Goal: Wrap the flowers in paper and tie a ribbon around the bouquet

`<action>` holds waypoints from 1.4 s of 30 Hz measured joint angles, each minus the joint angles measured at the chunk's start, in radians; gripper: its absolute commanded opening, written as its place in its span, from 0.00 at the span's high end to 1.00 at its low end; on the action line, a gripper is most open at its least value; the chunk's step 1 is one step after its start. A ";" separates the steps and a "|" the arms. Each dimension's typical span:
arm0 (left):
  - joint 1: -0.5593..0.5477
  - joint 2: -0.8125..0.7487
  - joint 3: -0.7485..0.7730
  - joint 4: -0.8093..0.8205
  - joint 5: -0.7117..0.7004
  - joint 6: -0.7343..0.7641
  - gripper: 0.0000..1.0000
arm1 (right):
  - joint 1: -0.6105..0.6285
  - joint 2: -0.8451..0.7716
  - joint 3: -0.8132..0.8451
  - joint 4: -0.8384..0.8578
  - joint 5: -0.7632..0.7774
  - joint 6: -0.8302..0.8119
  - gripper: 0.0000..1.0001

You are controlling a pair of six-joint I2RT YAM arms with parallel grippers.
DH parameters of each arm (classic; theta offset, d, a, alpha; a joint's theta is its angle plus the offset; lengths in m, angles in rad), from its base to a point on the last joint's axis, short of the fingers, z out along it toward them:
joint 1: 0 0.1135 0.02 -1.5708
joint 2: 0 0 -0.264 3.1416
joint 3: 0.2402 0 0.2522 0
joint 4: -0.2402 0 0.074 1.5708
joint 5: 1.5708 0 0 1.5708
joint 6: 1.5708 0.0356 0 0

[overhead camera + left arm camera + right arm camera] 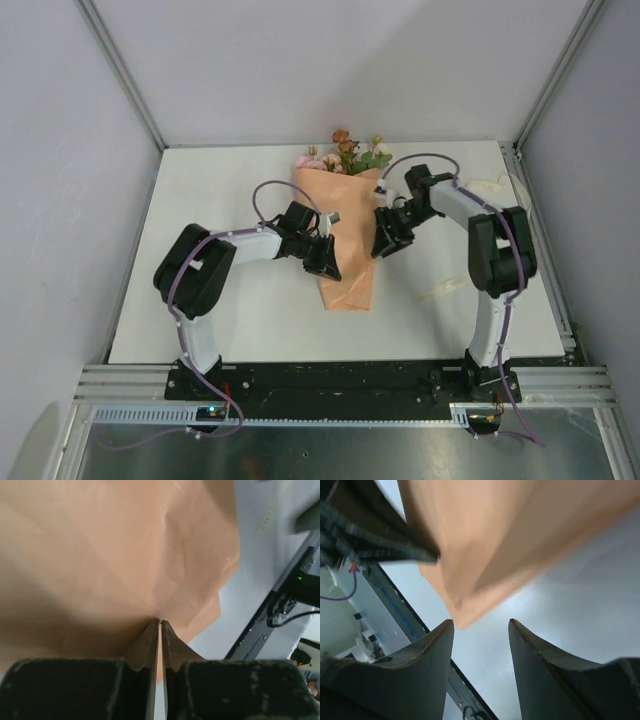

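The bouquet lies in the middle of the table as a cone of peach-orange paper point(348, 275), its narrow end toward me. The flowers point(345, 152) poke out of the far end in pink, orange and cream with green leaves. My left gripper point(325, 262) sits on the cone's left edge; in the left wrist view it point(160, 621) is shut on a fold of the paper point(100, 555). My right gripper point(385, 245) hovers at the cone's right edge. In the right wrist view it point(481, 622) stands open, with the paper's corner point(485, 540) just beyond the fingertips. The cream ribbon point(441, 291) lies by the right arm.
The white table top point(230, 320) ends at a metal rail point(340, 385) near the arm bases. Grey walls and frame posts point(120, 70) close in the left, right and back. More of the cream strip point(497, 184) shows behind the right arm.
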State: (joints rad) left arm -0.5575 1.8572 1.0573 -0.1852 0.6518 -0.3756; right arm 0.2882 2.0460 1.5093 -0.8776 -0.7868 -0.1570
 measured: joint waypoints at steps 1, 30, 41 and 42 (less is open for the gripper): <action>0.000 0.022 0.002 0.006 -0.014 -0.008 0.91 | -0.019 -0.034 -0.025 -0.012 0.019 -0.032 0.44; -0.010 0.054 0.026 0.019 -0.073 -0.027 0.91 | -0.053 -0.406 -0.579 0.126 0.727 -0.788 0.98; -0.004 0.054 0.026 0.019 -0.073 -0.028 0.94 | 0.209 -0.475 -0.564 -0.043 0.275 -0.507 0.31; -0.004 0.054 0.026 0.019 -0.073 -0.028 0.94 | 0.172 -0.474 -0.543 -0.046 0.225 -0.458 0.30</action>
State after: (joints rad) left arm -0.5617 1.9114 1.0828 -0.1665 0.5789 -0.4034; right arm 0.4606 1.5723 0.9665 -0.9234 -0.5617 -0.6147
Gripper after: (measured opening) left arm 0.059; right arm 0.688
